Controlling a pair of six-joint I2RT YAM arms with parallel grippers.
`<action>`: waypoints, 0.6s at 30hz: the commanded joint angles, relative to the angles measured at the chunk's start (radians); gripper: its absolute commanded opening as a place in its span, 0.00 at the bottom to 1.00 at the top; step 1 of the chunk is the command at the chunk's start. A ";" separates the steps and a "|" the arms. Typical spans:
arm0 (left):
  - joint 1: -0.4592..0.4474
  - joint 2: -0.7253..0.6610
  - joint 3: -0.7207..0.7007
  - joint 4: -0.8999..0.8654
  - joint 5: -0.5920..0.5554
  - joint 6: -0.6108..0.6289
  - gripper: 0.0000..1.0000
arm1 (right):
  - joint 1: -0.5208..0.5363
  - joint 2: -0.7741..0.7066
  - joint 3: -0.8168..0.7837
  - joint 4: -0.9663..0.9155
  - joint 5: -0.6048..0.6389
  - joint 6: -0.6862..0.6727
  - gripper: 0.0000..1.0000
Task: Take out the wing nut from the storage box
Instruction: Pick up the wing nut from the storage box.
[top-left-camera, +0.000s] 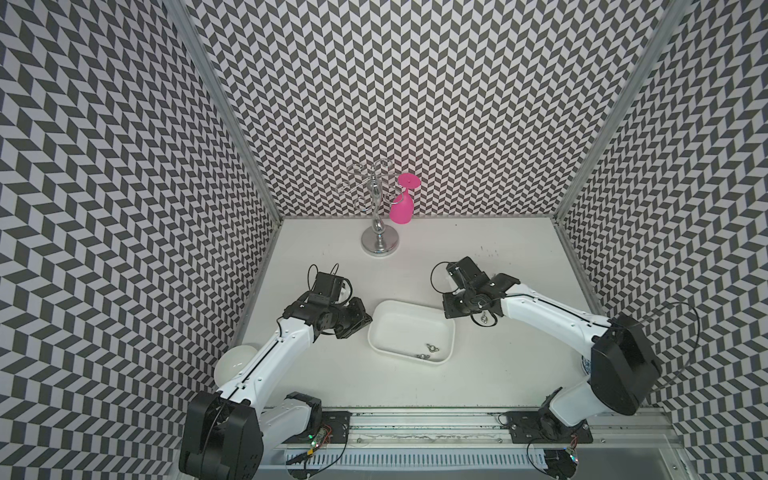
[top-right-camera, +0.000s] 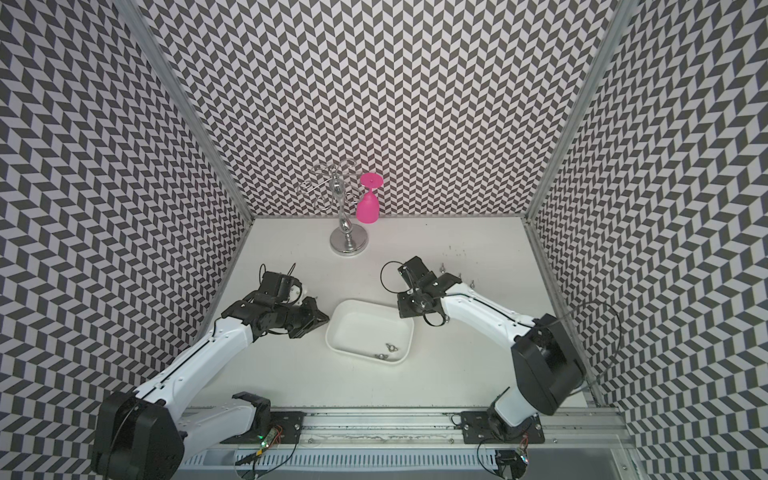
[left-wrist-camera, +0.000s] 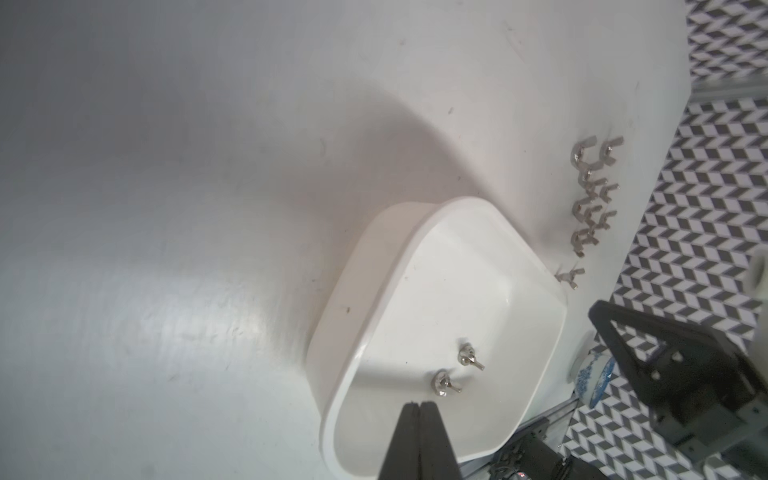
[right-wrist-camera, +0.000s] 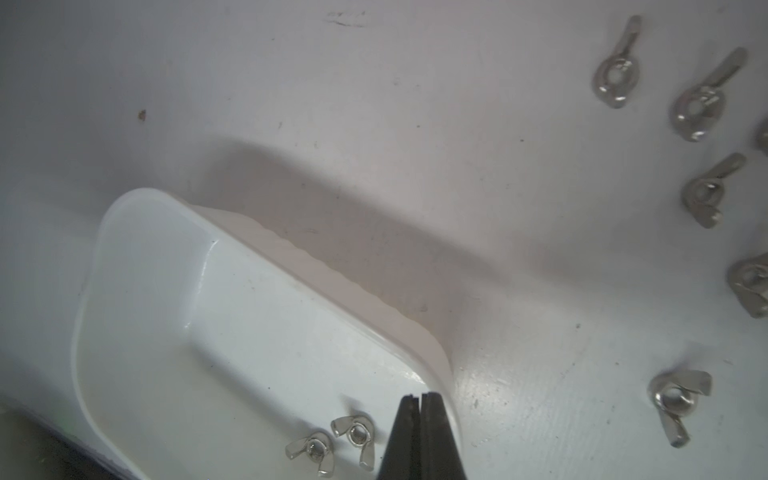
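Observation:
The white storage box (top-left-camera: 376, 332) (top-right-camera: 332, 332) lies mid-table in both top views. Two silver wing nuts (top-left-camera: 429, 347) (top-right-camera: 379, 355) rest in its near right corner, seen closer in the right wrist view as wing nuts (right-wrist-camera: 353, 436) and in the left wrist view as wing nuts (left-wrist-camera: 442, 382). My left gripper (top-left-camera: 368, 320) (left-wrist-camera: 419, 402) hangs just left of the box, shut and empty. My right gripper (top-left-camera: 451, 311) (right-wrist-camera: 417, 395) hovers over the box's far right corner, shut with nothing between its fingers.
Several loose wing nuts (right-wrist-camera: 702, 195) (left-wrist-camera: 590, 195) lie on the table right of the box. A chrome stand (top-left-camera: 379, 243) with a pink glass (top-left-camera: 402, 203) is at the back. A round white bowl (top-left-camera: 232, 361) and a blue-patterned bowl (left-wrist-camera: 594, 376) sit near the arms' bases.

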 joint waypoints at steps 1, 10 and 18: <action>0.012 0.030 0.053 -0.115 -0.062 0.036 0.00 | 0.063 0.069 0.094 -0.071 -0.026 -0.050 0.00; 0.069 0.036 0.004 0.091 0.159 0.115 0.33 | 0.172 0.067 0.015 -0.074 -0.046 -0.070 0.33; 0.064 0.082 0.081 0.305 0.391 0.119 0.55 | 0.197 0.112 -0.017 -0.033 -0.051 -0.125 0.36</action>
